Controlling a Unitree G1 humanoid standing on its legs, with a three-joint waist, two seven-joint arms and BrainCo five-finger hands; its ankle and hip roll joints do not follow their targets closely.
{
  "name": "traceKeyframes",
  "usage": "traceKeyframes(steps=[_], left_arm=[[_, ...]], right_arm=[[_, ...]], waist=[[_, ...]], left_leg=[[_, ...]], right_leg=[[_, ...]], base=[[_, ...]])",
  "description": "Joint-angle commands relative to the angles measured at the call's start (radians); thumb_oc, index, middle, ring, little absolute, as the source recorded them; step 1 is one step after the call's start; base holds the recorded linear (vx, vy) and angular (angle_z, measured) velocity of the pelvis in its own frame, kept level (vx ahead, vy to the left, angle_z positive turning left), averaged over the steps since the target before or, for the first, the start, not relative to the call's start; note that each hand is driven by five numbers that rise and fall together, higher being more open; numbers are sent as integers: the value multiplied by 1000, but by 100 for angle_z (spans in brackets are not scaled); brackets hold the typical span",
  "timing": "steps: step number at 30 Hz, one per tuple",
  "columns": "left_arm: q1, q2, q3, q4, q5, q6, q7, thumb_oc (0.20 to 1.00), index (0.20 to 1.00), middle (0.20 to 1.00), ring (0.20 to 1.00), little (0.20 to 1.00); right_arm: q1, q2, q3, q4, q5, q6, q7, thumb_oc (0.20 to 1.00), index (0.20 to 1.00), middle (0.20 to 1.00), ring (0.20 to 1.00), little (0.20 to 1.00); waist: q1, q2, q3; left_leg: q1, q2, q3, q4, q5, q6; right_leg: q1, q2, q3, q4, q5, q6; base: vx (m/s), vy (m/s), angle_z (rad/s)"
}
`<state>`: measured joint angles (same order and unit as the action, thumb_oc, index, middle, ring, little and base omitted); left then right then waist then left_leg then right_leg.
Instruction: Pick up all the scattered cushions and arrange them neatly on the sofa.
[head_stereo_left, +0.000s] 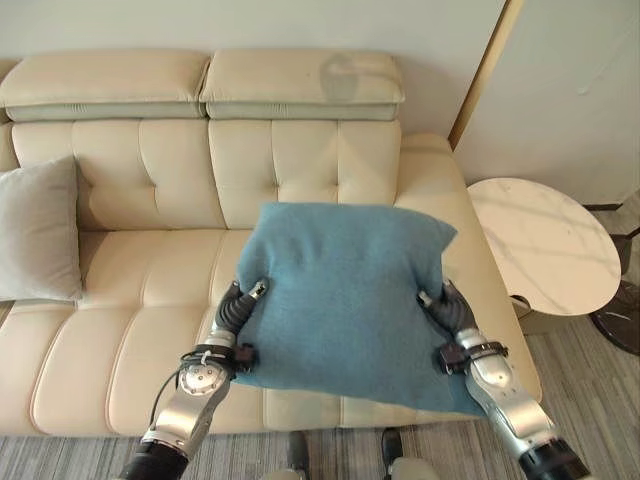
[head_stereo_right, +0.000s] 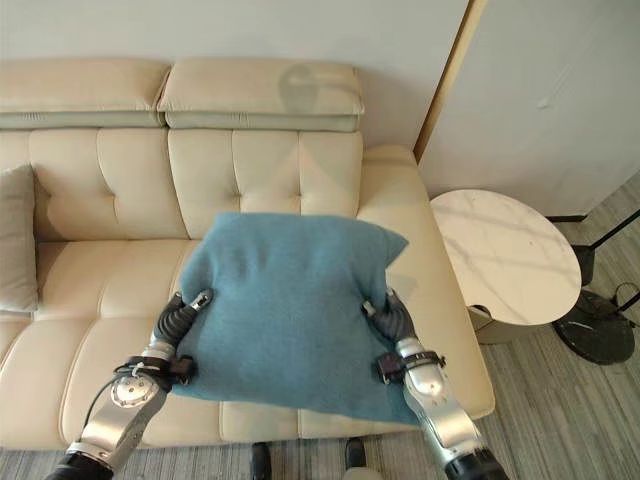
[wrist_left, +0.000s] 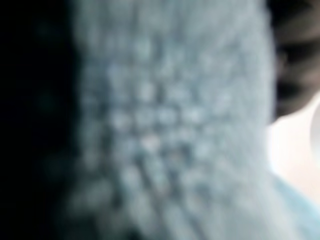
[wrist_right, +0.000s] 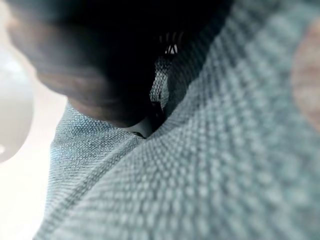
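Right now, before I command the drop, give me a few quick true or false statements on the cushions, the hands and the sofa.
1. The blue cushion is held between the left hand and the right hand. True.
2. It lies flat on the floor. False: it is held up over the sofa seat.
3. A grey cushion leans at the sofa's left end. True.
4. The round side table carries a lamp. False: its top is bare.
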<state>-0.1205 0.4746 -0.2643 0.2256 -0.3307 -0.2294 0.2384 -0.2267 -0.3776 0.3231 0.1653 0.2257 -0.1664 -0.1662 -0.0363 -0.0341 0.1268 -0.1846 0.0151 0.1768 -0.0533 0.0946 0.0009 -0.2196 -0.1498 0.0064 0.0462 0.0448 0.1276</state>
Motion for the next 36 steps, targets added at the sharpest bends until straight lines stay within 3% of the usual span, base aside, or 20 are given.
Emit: traceKeyframes(steps=[1, 3, 6, 7, 8, 9, 11, 14, 16, 17, 23, 28, 36], left_arm=[[-243, -52, -77, -61, 97, -159, 58, 200, 200, 200, 200, 200], [-307, -47, -86, -33, 108, -169, 95, 200, 200, 200, 200, 200], [-639, -20, -130, 136, 150, -193, 259, 200, 200, 200, 200, 200], [-821, -18, -156, 238, 151, -194, 331, 200, 200, 200, 200, 200], [-825, -18, -157, 241, 150, -196, 331, 200, 200, 200, 200, 200], [-974, -15, -164, 314, 154, -191, 379, 200, 200, 200, 200, 200], [-1057, -17, -171, 356, 155, -193, 408, 200, 200, 200, 200, 200], [-1246, -11, -183, 454, 150, -189, 450, 200, 200, 200, 200, 200], [-1351, 6, -206, 553, 115, -185, 442, 241, 241, 241, 241, 241], [-1400, 7, -216, 605, 91, -183, 430, 1000, 1000, 1000, 1000, 1000], [-1513, 47, -319, 807, 25, -144, 300, 1000, 1000, 1000, 1000, 1000], [-1442, 88, -338, 938, -4, -111, 214, 1000, 1000, 1000, 1000, 1000], [-1192, 132, -249, 857, -31, -112, 183, 1000, 1000, 1000, 1000, 1000]], right_arm=[[-243, 94, 89, -55, -89, -130, -56, 200, 200, 200, 200, 200], [-321, 107, 102, -25, -103, -135, -92, 200, 200, 200, 200, 200], [-691, 144, 118, 171, -179, -133, -264, 200, 200, 200, 200, 200], [-861, 149, 124, 273, -215, -123, -337, 200, 200, 200, 200, 200], [-866, 148, 123, 276, -215, -124, -338, 200, 200, 200, 200, 200], [-1005, 141, 127, 353, -241, -108, -398, 200, 200, 200, 200, 200], [-1085, 139, 123, 400, -242, -109, -426, 200, 200, 200, 200, 200], [-1252, 74, 162, 532, -226, -91, -456, 200, 200, 200, 200, 200], [-1356, 32, 218, 643, -162, -85, -429, 460, 460, 460, 460, 460], [-1400, 19, 244, 707, -120, -86, -405, 1000, 1000, 1000, 1000, 1000], [-1470, -70, 386, 894, 34, -58, -249, 1000, 1000, 1000, 1000, 1000], [-1400, -128, 359, 958, 162, -60, -191, 1000, 1000, 1000, 1000, 1000], [-1231, -158, 234, 840, 236, -94, -201, 1000, 1000, 1000, 1000, 1000]], waist=[[17, 0, 33], [23, 5, 42], [54, 22, 78], [70, 26, 97], [70, 25, 100], [84, 33, 114], [92, 36, 128], [105, 46, 148], [111, 46, 161], [113, 46, 172], [116, 32, 212], [107, 10, 238], [95, -12, 258]], left_leg=[[-31, -12, -31, 82, -134, -12], [-64, -13, -34, 88, -128, -12], [-179, -15, -52, 92, -94, -18], [-226, -16, -66, 99, -81, -25], [-227, -16, -66, 100, -81, -25], [-257, -13, -82, 98, -70, -30], [-278, -13, -91, 100, -65, -34], [-324, -12, -113, 99, -53, -43], [-353, -10, -130, 103, -48, -45], [-370, -11, -136, 109, -47, -45], [-444, -9, -166, 137, -31, -54], [-473, 2, -181, 118, -3, -68], [-472, 16, -178, 115, 5, -76]], right_leg=[[-47, 25, 3, 80, -74, 5], [-80, 20, 4, 83, -68, 5], [-185, 11, 4, 80, -37, 9], [-219, 9, -3, 82, -32, 12], [-220, 9, -3, 83, -33, 12], [-249, 8, -9, 88, -33, 15], [-268, 6, -14, 93, -35, 16], [-313, 2, -26, 105, -41, 22], [-340, 0, -36, 114, -48, 22], [-353, 0, -39, 121, -49, 21], [-411, 1, -68, 148, -53, 19], [-442, 10, -87, 152, -53, 15], [-453, 30, -76, 160, -57, 8]], base=[[-144, 56, 7], [-120, 31, -1], [-132, -9, 2], [-86, -29, -1], [-73, -45, 8], [-29, -22, 10], [-37, -30, 9], [-43, -42, 11], [-47, -60, 26], [-48, -89, 24], [-29, -113, 23], [-19, -73, 23], [-46, -6, 11]])
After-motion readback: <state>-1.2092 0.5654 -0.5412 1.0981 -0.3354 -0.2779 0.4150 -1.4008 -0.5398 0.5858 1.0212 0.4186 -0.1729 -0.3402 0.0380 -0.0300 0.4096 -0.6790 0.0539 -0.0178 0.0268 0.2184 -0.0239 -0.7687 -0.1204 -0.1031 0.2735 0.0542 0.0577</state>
